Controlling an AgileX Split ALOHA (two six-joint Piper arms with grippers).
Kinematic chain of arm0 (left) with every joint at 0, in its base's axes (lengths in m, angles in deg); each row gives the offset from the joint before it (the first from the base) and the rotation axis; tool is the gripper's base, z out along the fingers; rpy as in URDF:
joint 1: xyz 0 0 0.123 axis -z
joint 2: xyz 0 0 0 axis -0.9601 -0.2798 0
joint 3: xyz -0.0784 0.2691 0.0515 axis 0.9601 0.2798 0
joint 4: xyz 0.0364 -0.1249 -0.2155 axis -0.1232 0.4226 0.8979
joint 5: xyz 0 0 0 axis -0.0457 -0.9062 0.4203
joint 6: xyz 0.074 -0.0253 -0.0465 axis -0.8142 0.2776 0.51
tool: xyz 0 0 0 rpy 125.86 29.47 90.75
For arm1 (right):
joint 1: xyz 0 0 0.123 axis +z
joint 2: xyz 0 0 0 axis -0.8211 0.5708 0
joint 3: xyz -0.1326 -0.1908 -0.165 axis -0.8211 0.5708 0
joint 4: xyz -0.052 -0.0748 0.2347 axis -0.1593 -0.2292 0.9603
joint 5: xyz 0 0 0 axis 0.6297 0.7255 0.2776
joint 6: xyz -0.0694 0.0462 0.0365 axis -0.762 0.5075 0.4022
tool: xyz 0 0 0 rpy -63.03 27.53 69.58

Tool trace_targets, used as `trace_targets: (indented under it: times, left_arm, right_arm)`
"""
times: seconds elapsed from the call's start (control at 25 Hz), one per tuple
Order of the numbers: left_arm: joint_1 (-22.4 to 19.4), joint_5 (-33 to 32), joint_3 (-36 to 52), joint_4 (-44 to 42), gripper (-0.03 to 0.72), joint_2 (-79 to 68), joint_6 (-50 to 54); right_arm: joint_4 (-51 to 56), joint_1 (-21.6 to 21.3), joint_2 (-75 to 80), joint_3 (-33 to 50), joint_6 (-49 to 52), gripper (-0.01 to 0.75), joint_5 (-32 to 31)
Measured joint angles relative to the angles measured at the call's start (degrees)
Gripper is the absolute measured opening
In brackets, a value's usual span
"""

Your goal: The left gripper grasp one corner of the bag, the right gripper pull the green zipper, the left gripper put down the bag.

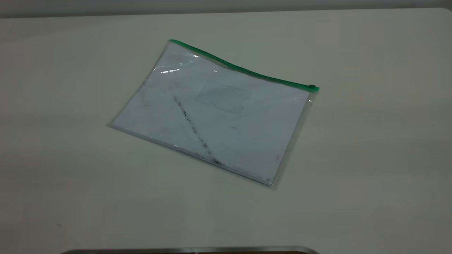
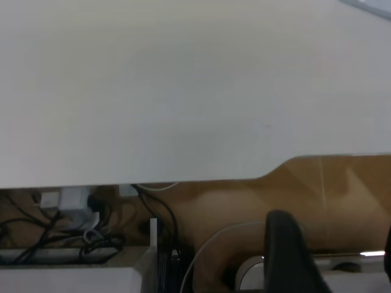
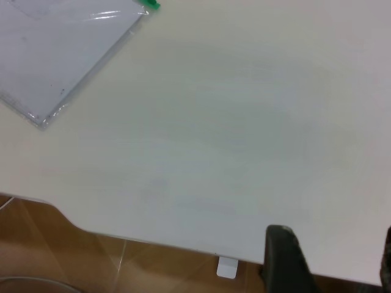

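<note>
Exterior view: bag [image 1: 215,113] lies flat; both arms out of frame.

Only obstacle on the table [image 1: 370,158] is the bag [image 1: 219,116], lying flat near centre, w/ open surface all round it from 12 to 12. Its green zipper [image 1: 243,70] edge runs 11 to 2 o'clock, bare tabletop beyond. Left gripper [image 2: 330,256] and right gripper [image 3: 330,262] both sit off the table edge, well apart from the bag, fingers spread.
</note>
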Motion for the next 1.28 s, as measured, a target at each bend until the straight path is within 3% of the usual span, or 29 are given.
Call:
trace_targets:
  times: [0.2,0.44,0.52,0.84,1.28]
  left_arm:
    - [0.0,0.4,0.0,-0.2,0.441,0.0,0.4]
    - [0.0,0.4,0.0,-0.2,0.441,0.2,0.5]
    - [0.0,0.4,0.0,-0.2,0.441,1.4,0.5]
    - [0.0,-0.6,-0.1,-0.1,0.441,18.7,0.6]
    - [0.0,-1.0,-0.1,0.0,0.441,19.0,0.6]
  right_arm:
    - [0.0,-0.3,-2.3,0.0,0.0,0.412,0.1]
    - [0.0,-8.5,-13.2,0.0,0.0,0.412,0.0]
    - [0.0,-9.5,-13.9,0.0,0.0,0.412,-0.1]
    - [0.0,-9.8,-13.9,0.0,0.0,0.412,-0.1]
    - [0.0,-9.8,-13.9,0.0,0.0,0.412,-0.1]
